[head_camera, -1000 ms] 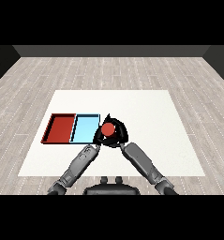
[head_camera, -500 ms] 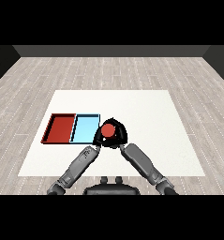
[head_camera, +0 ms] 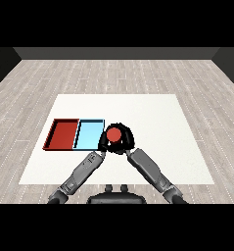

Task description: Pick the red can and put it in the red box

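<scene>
Nearest the robot, the two grey forearms are seen converging toward the middle of the white table (head_camera: 152, 112). Just beyond them, the red can (head_camera: 113, 134) is held by the right hand (head_camera: 126, 141), whose fingers are curled round it; the left hand (head_camera: 103, 144) is pressed close beside the can, but whether its fingers are curled cannot be told. The can is placed just right of the light blue tray (head_camera: 88, 135), outside both trays. Farther left, the red tray (head_camera: 63, 134) is seen without the can. The pick is judged done; the carry across the blue tray and the release are judged outstanding.
</scene>
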{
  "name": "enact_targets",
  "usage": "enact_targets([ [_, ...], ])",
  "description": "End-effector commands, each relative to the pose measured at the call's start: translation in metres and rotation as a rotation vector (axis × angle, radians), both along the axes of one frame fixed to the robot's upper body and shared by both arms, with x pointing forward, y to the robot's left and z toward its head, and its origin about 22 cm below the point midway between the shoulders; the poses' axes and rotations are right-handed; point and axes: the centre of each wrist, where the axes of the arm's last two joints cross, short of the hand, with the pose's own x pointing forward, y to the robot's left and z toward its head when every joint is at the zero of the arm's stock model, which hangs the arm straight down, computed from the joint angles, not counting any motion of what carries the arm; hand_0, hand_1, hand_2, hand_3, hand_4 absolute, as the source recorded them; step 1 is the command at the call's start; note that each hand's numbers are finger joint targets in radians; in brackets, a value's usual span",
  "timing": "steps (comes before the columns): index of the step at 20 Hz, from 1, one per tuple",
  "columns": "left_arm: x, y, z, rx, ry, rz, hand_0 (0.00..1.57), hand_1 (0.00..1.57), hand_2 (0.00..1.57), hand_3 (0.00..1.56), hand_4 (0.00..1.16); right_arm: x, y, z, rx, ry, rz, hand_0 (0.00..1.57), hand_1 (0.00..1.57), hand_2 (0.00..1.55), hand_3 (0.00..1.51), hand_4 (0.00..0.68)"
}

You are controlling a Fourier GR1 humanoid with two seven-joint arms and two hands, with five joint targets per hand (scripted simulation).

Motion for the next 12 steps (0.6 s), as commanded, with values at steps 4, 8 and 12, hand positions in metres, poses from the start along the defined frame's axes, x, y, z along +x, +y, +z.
enact_targets([
  [4,0.008,-0.014,0.001,-0.021,0.017,-0.023,1.57,1.57,1.52,1.43,0.88,0.0,0.011,0.01,-0.004,-0.023,0.019,1.52,1.52,1.46,1.4,0.544],
  [8,-0.006,-0.007,0.016,-0.038,-0.018,-0.003,1.57,1.57,1.53,1.43,0.93,-0.024,0.014,0.003,0.028,-0.018,0.022,1.49,1.49,1.45,1.4,0.545],
  [12,-0.001,-0.014,0.006,-0.059,-0.009,-0.011,1.57,1.57,1.57,1.49,1.14,-0.022,0.014,0.02,0.054,-0.003,0.087,0.76,0.76,0.61,0.0,0.0],
])
